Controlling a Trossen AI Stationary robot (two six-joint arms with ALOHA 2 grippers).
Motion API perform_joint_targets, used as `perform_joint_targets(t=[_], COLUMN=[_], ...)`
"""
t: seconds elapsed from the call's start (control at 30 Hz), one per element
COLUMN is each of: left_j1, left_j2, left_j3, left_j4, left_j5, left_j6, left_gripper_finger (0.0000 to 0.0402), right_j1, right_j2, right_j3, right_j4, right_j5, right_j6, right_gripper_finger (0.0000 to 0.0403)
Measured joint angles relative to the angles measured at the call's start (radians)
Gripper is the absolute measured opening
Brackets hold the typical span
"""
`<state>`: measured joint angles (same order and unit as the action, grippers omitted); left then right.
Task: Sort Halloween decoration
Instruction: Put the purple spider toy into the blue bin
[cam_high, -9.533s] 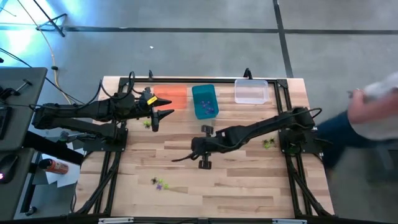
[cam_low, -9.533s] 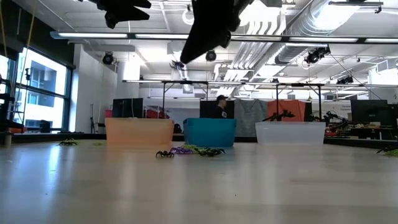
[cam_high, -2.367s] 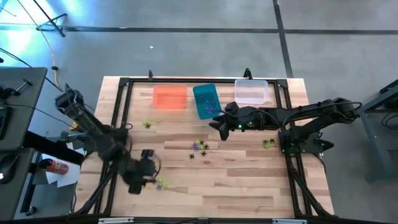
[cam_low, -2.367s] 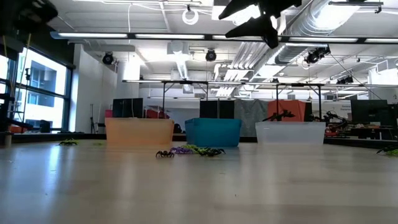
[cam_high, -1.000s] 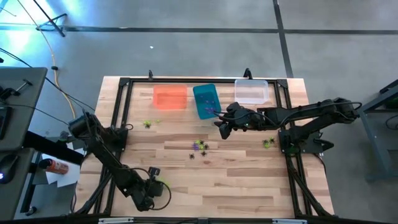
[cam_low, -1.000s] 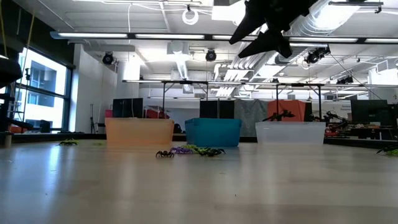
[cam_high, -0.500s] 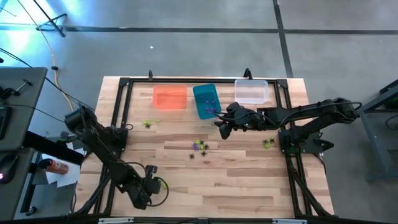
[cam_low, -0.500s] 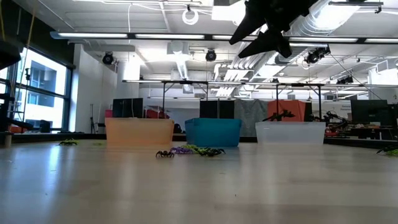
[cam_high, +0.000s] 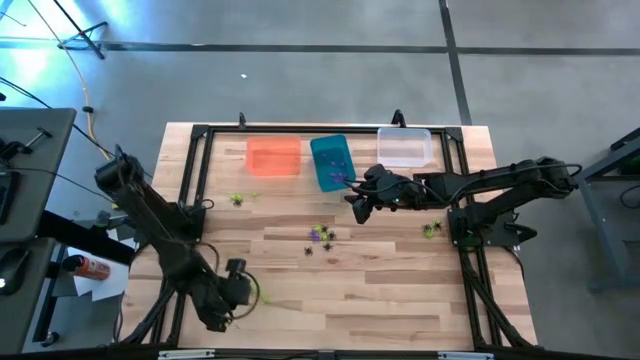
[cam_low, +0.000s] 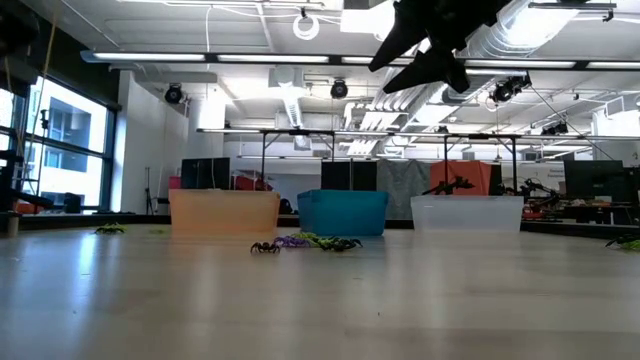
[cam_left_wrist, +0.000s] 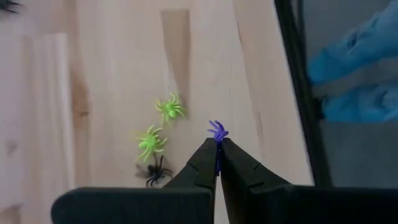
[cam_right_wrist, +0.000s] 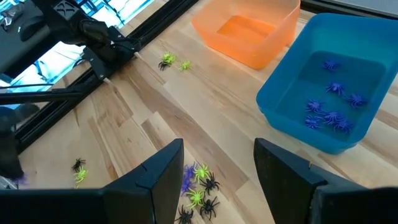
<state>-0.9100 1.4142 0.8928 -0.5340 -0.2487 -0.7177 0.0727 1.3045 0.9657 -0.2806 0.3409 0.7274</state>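
The Halloween decoration is tiny plastic spiders. A mixed heap (cam_high: 320, 236) lies mid-table, also visible in the low view (cam_low: 305, 242). Two green ones (cam_left_wrist: 158, 124) and a black one (cam_left_wrist: 154, 173) lie on the wood at the near left. My left gripper (cam_left_wrist: 217, 152) hangs over these, near the table's near-left edge (cam_high: 240, 290), shut on a purple spider (cam_left_wrist: 217, 130). My right gripper (cam_right_wrist: 217, 180) hovers open above the table beside the teal bin (cam_high: 330, 162), holding nothing. The teal bin has several purple spiders (cam_right_wrist: 336, 109) inside. My left gripper pinches the purple spider between its two fingertips, and the spider's legs (cam_left_wrist: 217, 127) stick out past the tips. The fingers point down at the table. The spider is clear of the wood.
An orange bin (cam_high: 273, 157), the teal bin and a clear bin (cam_high: 404, 147) stand in a row along the far edge. Loose green spiders lie at the far left (cam_high: 237, 199) and the right (cam_high: 430, 230). A black frame rail (cam_left_wrist: 298, 93) borders the table.
My left gripper has come down from near the orange bin toward the table's near-left edge, and its arm has swung with it. My right arm has moved up a little and toward the teal bin.
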Motion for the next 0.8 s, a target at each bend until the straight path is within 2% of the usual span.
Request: perform_joint_targets(t=[0.1, 0.17, 0.33, 0.4, 0.47, 0.53, 0.6, 0.7, 0.8], left_j1=[0.0, 0.0, 0.037, 0.081, 0.149, 0.239, 0.341, 0.499, 0.638], left_j2=[-0.109, -0.187, -0.37, -0.43, -0.478, -0.516, -0.537, -0.533, -0.5], left_j3=[0.0, 0.0, 0.001, 0.001, 0.001, 0.001, 0.001, 0.001, 0.001], left_j4=[-0.045, -0.066, -0.082, -0.073, -0.048, 0.013, 0.106, 0.288, 0.416], left_j5=[-0.047, -0.116, -0.414, -0.542, -0.609, -0.608, -0.543, -0.35, -0.177], left_j6=[-0.013, -0.014, 0.064, 0.138, 0.223, 0.319, 0.413, 0.551, 0.626], left_gripper_finger=[0.0, 0.0, 0.0, 0.0, 0.0, 0.0, 0.0, 0.0, 0.0], right_j1=[0.0, 0.0, 0.0, 0.0, 0.0, 0.0, -0.001, -0.014, -0.027], right_j2=[0.0, 0.0, 0.0, 0.0, 0.0, 0.0, 0.0, 0.0, 0.0], right_j3=[0.0, 0.0, 0.0, 0.0, 0.0, 0.0, 0.0, 0.0, 0.001], right_j4=[0.002, 0.007, 0.011, 0.014, 0.029, 0.06, 0.106, 0.182, 0.222], right_j5=[0.0, 0.0, 0.001, 0.001, 0.003, 0.003, 0.003, 0.002, 0.003], right_j6=[0.007, 0.008, 0.005, -0.017, -0.056, -0.11, -0.174, -0.29, -0.436], right_gripper_finger=[0.0193, 0.0193, 0.0193, 0.0193, 0.0193, 0.0193, 0.0193, 0.0193, 0.0193])
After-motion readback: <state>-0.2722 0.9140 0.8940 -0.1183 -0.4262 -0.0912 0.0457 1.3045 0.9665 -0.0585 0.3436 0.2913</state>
